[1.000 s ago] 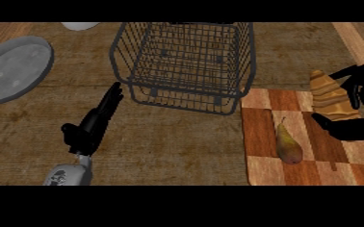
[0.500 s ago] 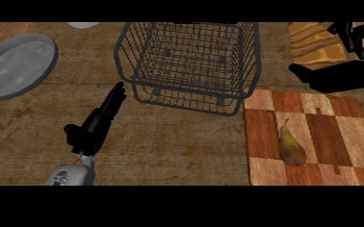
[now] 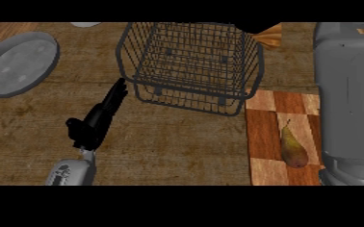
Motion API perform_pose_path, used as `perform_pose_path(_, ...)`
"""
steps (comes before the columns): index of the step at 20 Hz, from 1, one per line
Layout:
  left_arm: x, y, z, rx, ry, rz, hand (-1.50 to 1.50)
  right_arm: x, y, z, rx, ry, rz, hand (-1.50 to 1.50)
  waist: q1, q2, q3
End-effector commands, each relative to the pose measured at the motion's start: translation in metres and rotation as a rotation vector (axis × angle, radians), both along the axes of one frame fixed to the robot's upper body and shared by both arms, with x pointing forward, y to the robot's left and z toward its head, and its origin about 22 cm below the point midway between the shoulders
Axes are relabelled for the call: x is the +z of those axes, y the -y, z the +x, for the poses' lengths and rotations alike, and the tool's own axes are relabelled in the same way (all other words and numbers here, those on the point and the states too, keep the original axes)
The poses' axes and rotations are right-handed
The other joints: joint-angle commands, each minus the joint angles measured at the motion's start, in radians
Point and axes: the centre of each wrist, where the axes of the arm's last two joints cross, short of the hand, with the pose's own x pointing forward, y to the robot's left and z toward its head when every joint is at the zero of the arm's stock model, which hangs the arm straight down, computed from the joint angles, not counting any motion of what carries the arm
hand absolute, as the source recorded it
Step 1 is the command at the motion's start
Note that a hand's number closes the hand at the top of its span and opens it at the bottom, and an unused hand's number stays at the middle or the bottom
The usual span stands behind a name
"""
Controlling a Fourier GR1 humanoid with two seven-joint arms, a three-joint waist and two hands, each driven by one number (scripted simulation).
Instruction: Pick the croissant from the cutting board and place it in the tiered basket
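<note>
**A:** Where is the croissant?

**B:** The croissant (image 3: 268,34) shows at about one o'clock, beside the upper right rim of the wire tiered basket (image 3: 192,65). It is off the cutting board (image 3: 274,139), which lies at four o'clock on the wooden worktop (image 3: 177,149). Only a golden tip of the croissant is visible.

**A:** Is the right hand holding it?

**B:** Yes. The grey right forearm (image 3: 341,96) shows, along the right edge, crossing the board; the hand itself is partly in sight at the top edge.

**A:** And the left hand?

**B:** The left hand (image 3: 96,120) rests at eight o'clock, fingers straight and released, pointing toward the basket.

**A:** Anything else?

**B:** A pear (image 3: 292,146) lies on the board, and a grey plate (image 3: 25,62) sits at ten o'clock.
</note>
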Motion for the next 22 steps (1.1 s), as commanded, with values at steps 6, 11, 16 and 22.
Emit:
perform_pose_path(6, -0.016, 0.008, -0.005, -0.001, -0.003, 0.002, 0.00, -0.019, -0.071, 0.051, 0.064, -0.072, -0.036, 1.50, 0.003, 0.003, 0.000)
perform_pose_path(11, 0.010, 0.008, 0.004, -0.004, -0.005, -0.007, 0.00, -0.048, -0.093, 0.071, 0.082, -0.089, -0.031, 1.50, 0.010, 0.005, 0.001)
perform_pose_path(16, -0.005, -0.006, -0.006, 0.008, -0.007, -0.006, 0.00, -0.047, -0.114, 0.078, 0.123, -0.095, 0.057, 1.50, 0.011, 0.005, 0.001)
perform_pose_path(22, 0.000, 0.009, 0.000, -0.048, 0.002, -0.016, 0.00, -0.062, -0.121, 0.086, 0.112, -0.180, 0.173, 1.50, 0.025, 0.006, 0.000)
